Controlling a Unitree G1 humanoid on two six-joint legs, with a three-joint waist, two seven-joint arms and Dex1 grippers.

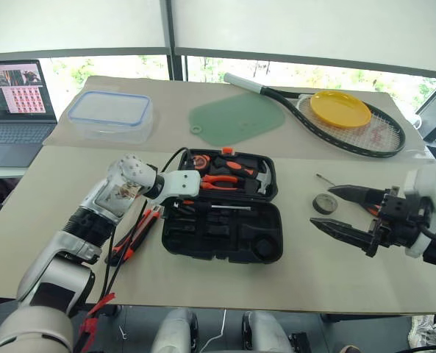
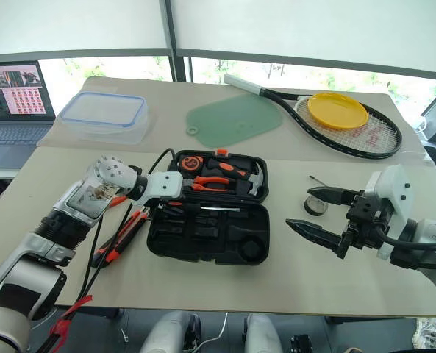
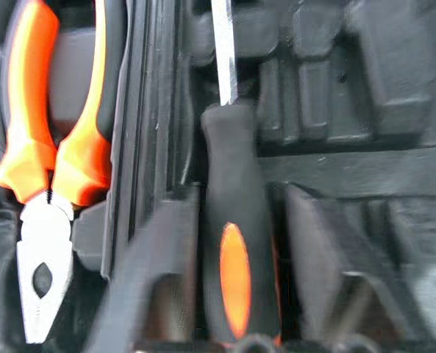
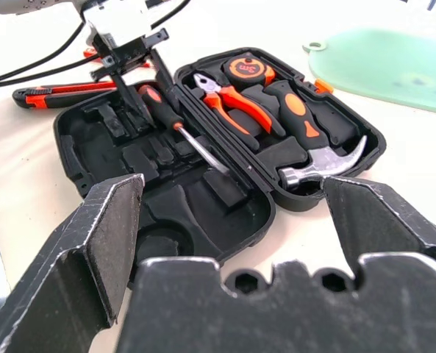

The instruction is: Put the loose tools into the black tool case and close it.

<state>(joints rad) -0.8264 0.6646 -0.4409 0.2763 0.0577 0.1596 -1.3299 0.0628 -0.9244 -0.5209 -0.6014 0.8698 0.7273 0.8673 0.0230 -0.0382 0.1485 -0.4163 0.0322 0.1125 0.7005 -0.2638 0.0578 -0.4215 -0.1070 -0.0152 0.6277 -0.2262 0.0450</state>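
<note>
— Where's the black tool case (image 1: 203,237)?

— Lying open in the middle of the surface (image 1: 313,272), both halves flat. Far half packed: tape measure (image 1: 200,159), orange-handled pliers (image 1: 219,181), hammer (image 1: 260,180), each in its recess.

— And the near half?

— Holding one orange-and-black screwdriver (image 3: 232,272), laid along the hinge edge, shaft pointing toward the robot's right. Remaining recesses bare.

— Left claw (image 4: 155,103)?

— Down over that screwdriver, angled steeply, fingers (image 3: 159,294) astride the handle. Parted rather than pinching: a dark gap visible between the handle and one finger in the left wrist view. Hard to say about contact on the other side, blurred there.

— Right claw (image 2: 298,208)?

— Spread wide, gripping nothing. Hovering above the surface to the right of the case, pointing toward it.

— Anything near it?

— Small grey tape roll (image 2: 315,205), flat on the surface, just behind the fingertips from the head view. Just beyond the roll, a slim tool (image 2: 317,180), too small to read well.

— Other loose tools?

— Orange-black utility knife (image 1: 133,239) on the surface left of the case, near the left arm, outside the case. Possibly another handle alongside it; cannot separate the two.

— Back of the surface?

— Clear blue-rimmed container (image 1: 109,114) at the left, green mat (image 1: 236,118) in the middle, racket (image 1: 350,129) with a yellow plate (image 1: 340,108) on its strings at the right.
</note>
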